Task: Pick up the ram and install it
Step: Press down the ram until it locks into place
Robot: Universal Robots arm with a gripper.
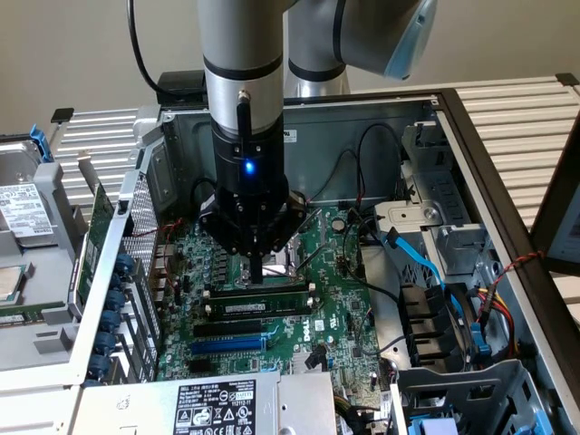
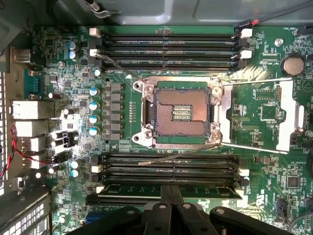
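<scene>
The ram (image 1: 272, 302) is a long green stick with black chips and a white label. It lies along a memory slot on the motherboard (image 1: 335, 299), in front of the CPU socket (image 1: 292, 256). My gripper (image 1: 258, 272) hangs straight above the stick's middle, fingers pressed together, with the tip at or just over its top edge; I cannot tell whether they touch. In the wrist view the shut fingers (image 2: 166, 200) overlap the green stick (image 2: 122, 190), which sits in the slot row beside several black slots (image 2: 166, 164).
Four more black memory slots (image 2: 166, 46) lie beyond the open CPU socket (image 2: 182, 112). A blue slot (image 1: 227, 344) and a power supply (image 1: 217, 403) sit nearer. An upright green card (image 1: 95, 237) stands at the exterior view's left; cables (image 1: 426, 263) and a drive cage are at its right.
</scene>
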